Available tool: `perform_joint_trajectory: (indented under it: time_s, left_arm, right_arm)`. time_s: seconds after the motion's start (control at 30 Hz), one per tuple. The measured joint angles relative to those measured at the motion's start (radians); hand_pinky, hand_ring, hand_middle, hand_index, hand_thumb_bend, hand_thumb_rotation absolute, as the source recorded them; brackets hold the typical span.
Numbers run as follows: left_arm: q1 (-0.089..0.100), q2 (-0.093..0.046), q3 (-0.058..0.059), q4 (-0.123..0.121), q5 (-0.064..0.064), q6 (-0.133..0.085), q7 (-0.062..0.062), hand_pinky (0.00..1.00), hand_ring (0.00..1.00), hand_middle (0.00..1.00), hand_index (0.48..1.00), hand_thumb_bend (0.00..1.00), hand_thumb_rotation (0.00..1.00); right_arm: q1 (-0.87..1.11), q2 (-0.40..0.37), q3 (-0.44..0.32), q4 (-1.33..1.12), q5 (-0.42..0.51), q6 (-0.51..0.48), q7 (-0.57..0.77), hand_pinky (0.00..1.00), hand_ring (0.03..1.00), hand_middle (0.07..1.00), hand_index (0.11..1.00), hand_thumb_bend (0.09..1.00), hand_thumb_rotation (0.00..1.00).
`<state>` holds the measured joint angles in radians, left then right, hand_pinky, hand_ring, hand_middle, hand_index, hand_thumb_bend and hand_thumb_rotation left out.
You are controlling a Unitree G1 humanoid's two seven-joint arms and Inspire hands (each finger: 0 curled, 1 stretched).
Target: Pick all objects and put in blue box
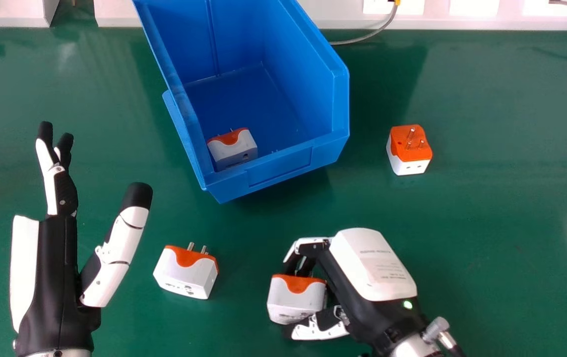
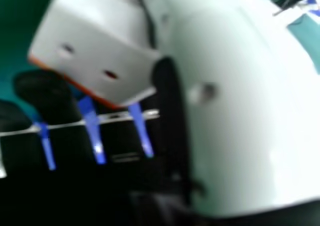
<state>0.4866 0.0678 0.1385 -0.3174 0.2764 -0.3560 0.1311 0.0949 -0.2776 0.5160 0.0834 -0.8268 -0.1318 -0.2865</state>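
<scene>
In the head view my right hand [image 1: 372,277] is at the lower middle, its fingers and thumb curled round a white and orange adapter [image 1: 295,299]. The right hand view has that adapter [image 2: 95,50] between the dark fingers and the thumb of my right hand [image 2: 172,121]. My left hand [image 1: 57,277] stands at the left with straight fingers and thumb, holding nothing. Between the hands a second adapter [image 1: 186,271] lies on the table. A third adapter [image 1: 409,150] rests right of the blue box [image 1: 279,171], prongs up. Another adapter [image 1: 234,149] lies inside the box at its near left corner.
The green table [image 1: 501,223] extends around the box and adapters. A grey cable [image 1: 370,35] runs from the back edge toward the box's right side. White panels [image 1: 343,22] line the table's far edge.
</scene>
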Motion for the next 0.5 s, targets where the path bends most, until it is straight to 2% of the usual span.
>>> perform_joint_trajectory:
  time_s: [0.23, 0.5]
  left_arm:
    - [-0.002, -0.001, -0.003, -0.001, -0.001, 0.008, -0.001, 1.00, 1.00, 1.00, 1.000, 0.65, 0.83]
    - [-0.014, 0.001, -0.006, 0.000, -0.002, 0.009, -0.002, 1.00, 1.00, 1.00, 1.000, 0.64, 0.84]
  right_arm:
    - [0.022, -0.010, -0.067, -0.225, -0.001, 0.002, 0.036, 0.09, 0.124, 0.429, 0.504, 0.509, 0.00]
    - [-0.098, 0.007, -0.137, -0.292, 0.002, 0.001, 0.087, 0.10, 0.132, 0.434, 0.506, 0.507, 0.00]
